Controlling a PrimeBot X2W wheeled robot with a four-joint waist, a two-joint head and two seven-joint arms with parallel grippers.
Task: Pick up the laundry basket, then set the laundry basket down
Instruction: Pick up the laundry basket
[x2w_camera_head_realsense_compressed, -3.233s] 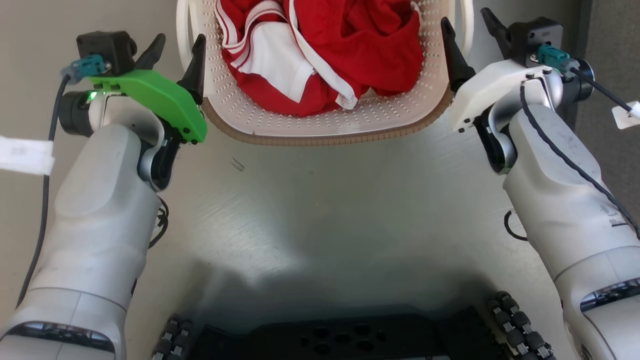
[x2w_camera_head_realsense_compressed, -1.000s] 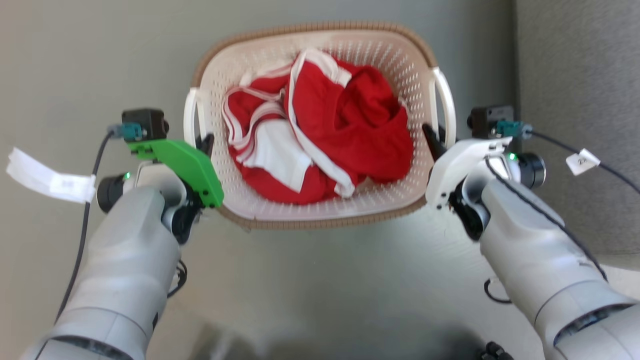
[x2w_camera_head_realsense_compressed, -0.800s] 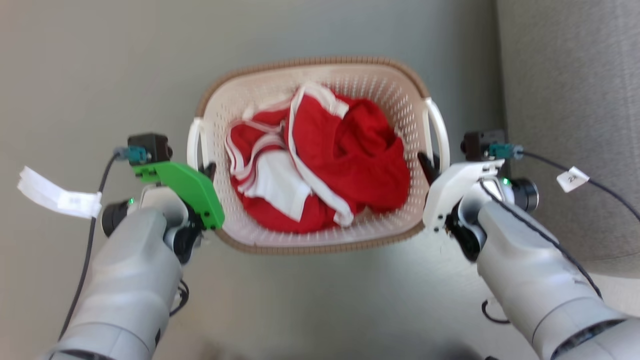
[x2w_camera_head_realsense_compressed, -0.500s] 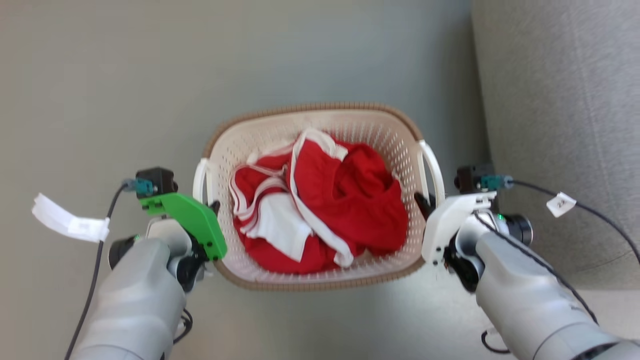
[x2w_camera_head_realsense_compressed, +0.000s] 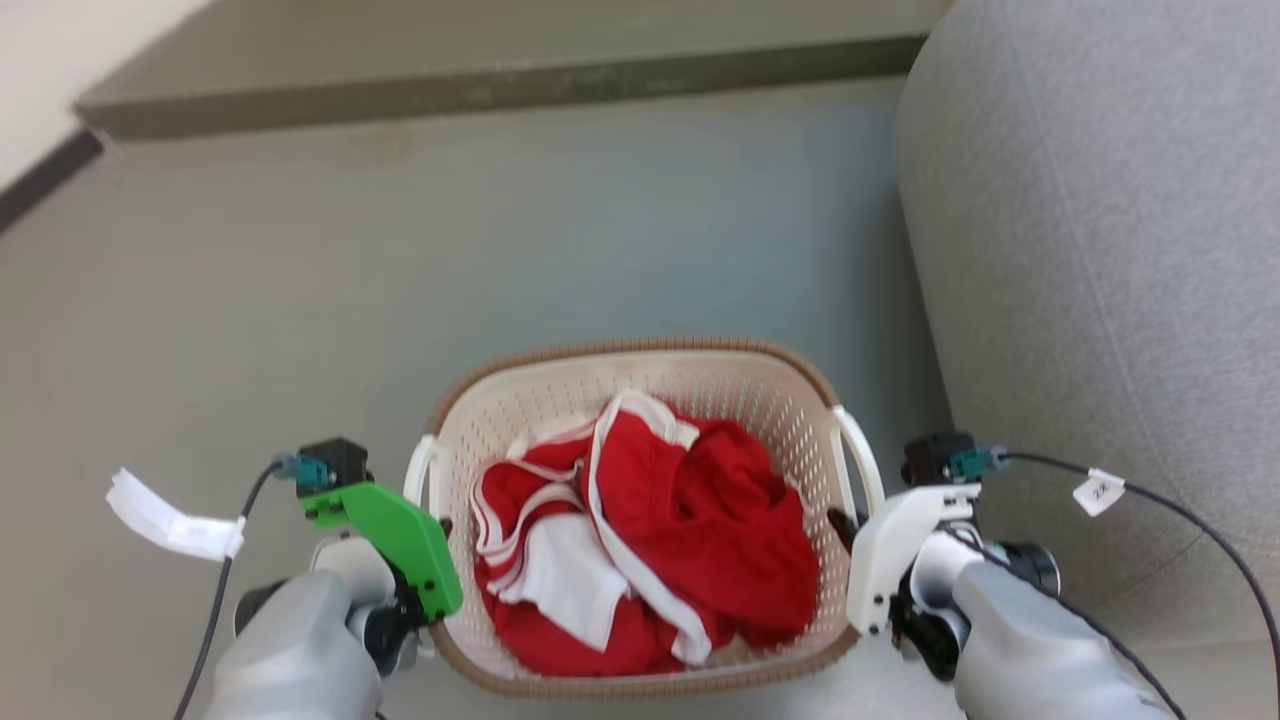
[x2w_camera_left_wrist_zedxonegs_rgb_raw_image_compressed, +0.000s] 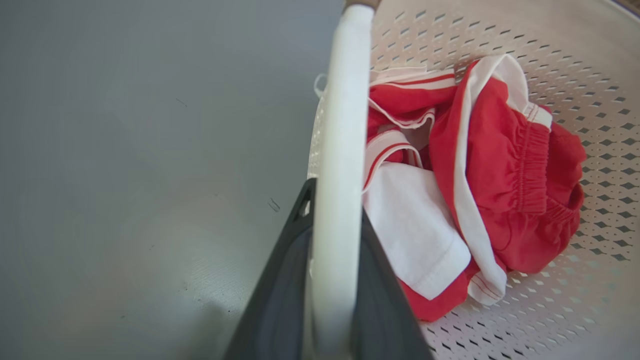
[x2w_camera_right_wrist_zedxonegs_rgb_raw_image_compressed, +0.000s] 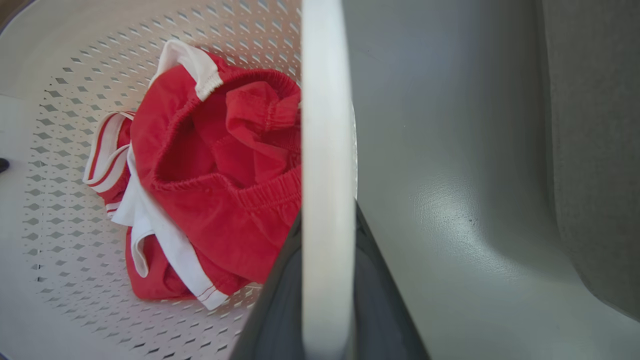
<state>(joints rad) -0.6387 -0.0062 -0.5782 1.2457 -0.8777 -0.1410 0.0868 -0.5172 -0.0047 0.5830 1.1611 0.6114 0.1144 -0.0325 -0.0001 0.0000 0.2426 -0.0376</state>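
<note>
Laundry basket (x2w_camera_head_realsense_compressed: 640, 347): I am holding it between my arms, grey floor (x2w_camera_head_realsense_compressed: 400, 250) beneath, grey upholstery (x2w_camera_head_realsense_compressed: 1100, 250) just beside it, red-and-white clothes (x2w_camera_head_realsense_compressed: 700, 520) inside.
Left jaws: I am clamping them on the white left handle (x2w_camera_left_wrist_zedxonegs_rgb_raw_image_compressed: 345, 100).
Right jaws: I am clamping them on the right handle (x2w_camera_right_wrist_zedxonegs_rgb_raw_image_compressed: 325, 100).
Cable tag (x2w_camera_head_realsense_compressed: 1097, 491): its writing is showing too small to read.

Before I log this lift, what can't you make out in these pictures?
- Head view: underside of the laundry basket, hidden by its own walls, so whether it's lifted is unclear.
- Head view: fingertips of left tool and right tool, mostly under the green cover and white cover.
- Head view: cable tag print, too small.
- Wrist views: basket bottom beneath the red clothes.
</note>
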